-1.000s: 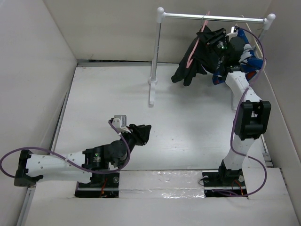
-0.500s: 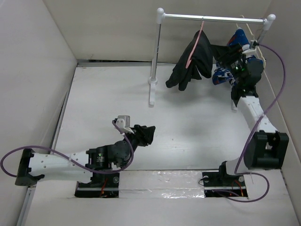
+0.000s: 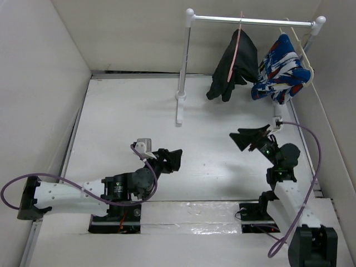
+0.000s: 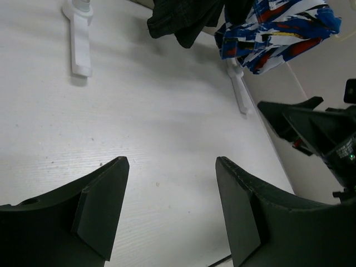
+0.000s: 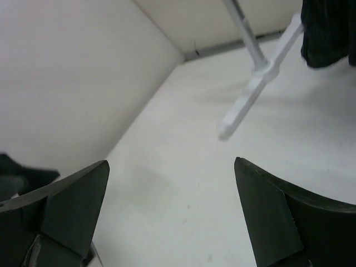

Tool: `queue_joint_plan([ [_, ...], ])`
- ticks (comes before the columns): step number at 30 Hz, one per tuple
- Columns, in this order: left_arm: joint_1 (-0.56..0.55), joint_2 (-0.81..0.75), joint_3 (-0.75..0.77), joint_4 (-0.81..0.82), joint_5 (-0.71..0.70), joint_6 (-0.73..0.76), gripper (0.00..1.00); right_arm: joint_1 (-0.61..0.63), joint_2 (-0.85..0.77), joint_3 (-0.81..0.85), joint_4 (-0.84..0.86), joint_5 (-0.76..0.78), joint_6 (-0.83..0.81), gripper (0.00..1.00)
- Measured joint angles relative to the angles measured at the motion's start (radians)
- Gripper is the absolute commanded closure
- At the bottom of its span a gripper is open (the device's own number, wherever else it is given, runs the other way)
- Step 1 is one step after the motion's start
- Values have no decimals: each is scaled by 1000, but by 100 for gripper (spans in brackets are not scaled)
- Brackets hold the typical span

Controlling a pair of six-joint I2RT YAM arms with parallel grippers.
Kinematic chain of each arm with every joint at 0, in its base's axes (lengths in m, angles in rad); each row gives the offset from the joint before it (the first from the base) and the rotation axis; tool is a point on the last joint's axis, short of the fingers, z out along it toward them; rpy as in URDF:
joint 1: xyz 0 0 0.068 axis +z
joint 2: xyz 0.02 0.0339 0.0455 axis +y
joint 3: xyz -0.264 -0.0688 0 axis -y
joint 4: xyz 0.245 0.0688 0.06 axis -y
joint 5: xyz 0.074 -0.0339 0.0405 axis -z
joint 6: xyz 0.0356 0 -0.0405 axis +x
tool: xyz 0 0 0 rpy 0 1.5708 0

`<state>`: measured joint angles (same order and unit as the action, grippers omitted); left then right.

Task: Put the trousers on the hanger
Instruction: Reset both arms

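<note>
The black trousers (image 3: 233,64) hang folded over the pink hanger (image 3: 237,41), which hooks on the white rail at the back. Their lower ends show in the left wrist view (image 4: 181,19) and in the right wrist view (image 5: 328,33). My right gripper (image 3: 248,137) is open and empty, high over the table, well in front of the trousers. My left gripper (image 3: 171,159) is open and empty near the table's middle front. Both wrist views show spread fingers with bare table between them.
The white rail stand (image 3: 182,92) has feet on the table (image 3: 111,122). A blue, white and red patterned garment (image 3: 281,69) hangs on a cream hanger (image 3: 305,53) right of the trousers. White walls enclose the table on three sides.
My right gripper has let go of the trousers, drawn back from the rail and dropped lower over the table. The trousers have swung to hang straight. My left gripper has barely moved.
</note>
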<state>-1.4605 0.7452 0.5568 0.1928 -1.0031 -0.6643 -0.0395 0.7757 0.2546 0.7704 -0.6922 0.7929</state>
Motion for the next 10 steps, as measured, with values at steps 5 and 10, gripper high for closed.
queue_joint_plan([
  [5,0,-62,-108,-19,11,-72,39,61,-142,-108,-185,-95,-190,0],
  [10,0,-47,-187,-38,35,-139,39,102,-124,-160,-338,-84,-330,0],
])
